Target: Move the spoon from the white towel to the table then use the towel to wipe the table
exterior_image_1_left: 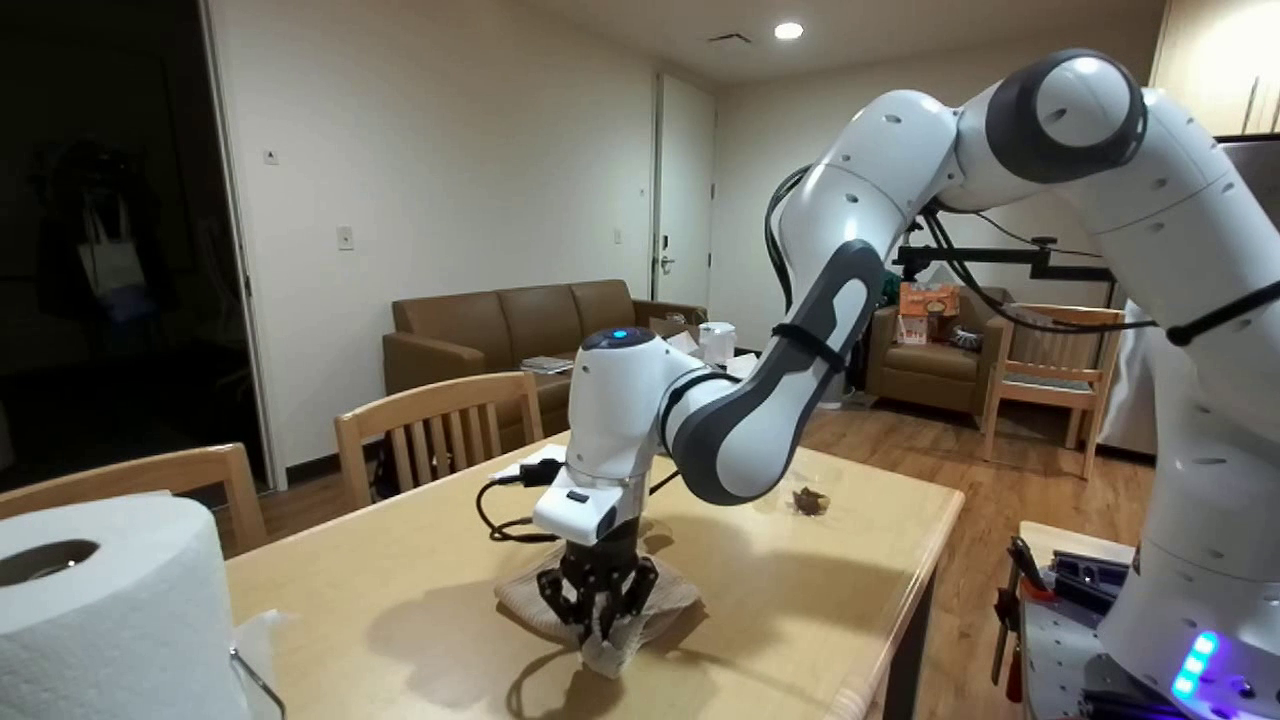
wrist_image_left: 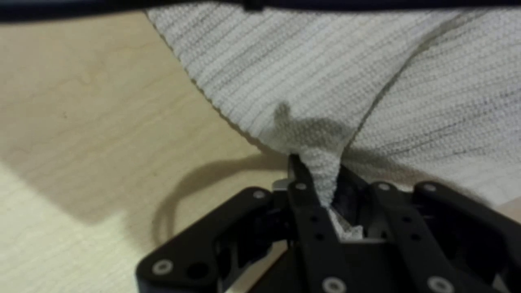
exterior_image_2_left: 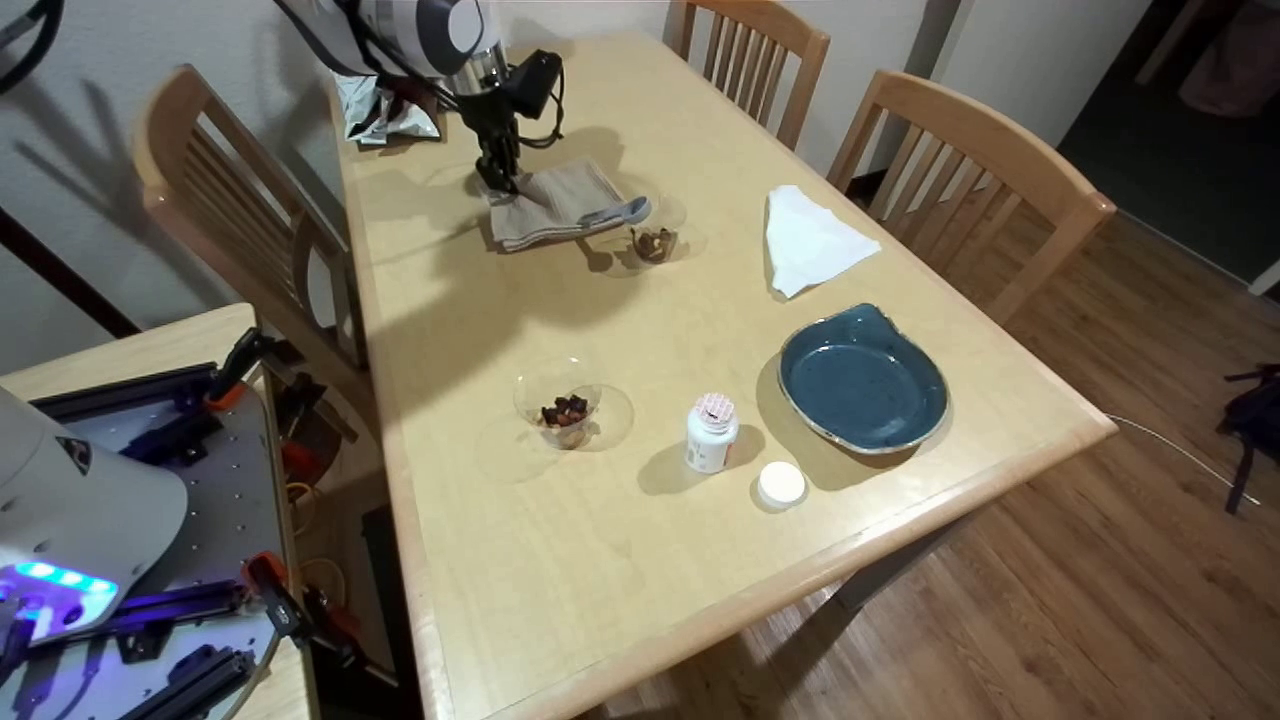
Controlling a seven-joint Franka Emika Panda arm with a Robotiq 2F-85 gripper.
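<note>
My gripper (wrist_image_left: 320, 167) is shut on a bunched corner of the white towel (wrist_image_left: 309, 73); the cloth is pinched up between the dark fingers. In both exterior views the gripper (exterior_image_1_left: 600, 625) points straight down at the towel's edge, low over the table (exterior_image_2_left: 600, 580). Most of the towel (exterior_image_2_left: 555, 200) lies flat and folded on the tabletop. The greyish spoon (exterior_image_2_left: 628, 212) has its handle over the towel's edge and its bowl beyond it, beside a clear cup; whether it touches the cup I cannot tell. The wrist view does not show the spoon.
Clear cups with dark bits stand near the towel (exterior_image_2_left: 655, 245) and nearer the table's end (exterior_image_2_left: 567, 415). Also on the table are a white bottle (exterior_image_2_left: 711, 440), its cap (exterior_image_2_left: 781, 484), a blue dish (exterior_image_2_left: 862, 385), a paper sheet (exterior_image_2_left: 812, 243), a silver bag (exterior_image_2_left: 385, 110) and a paper roll (exterior_image_1_left: 110, 620).
</note>
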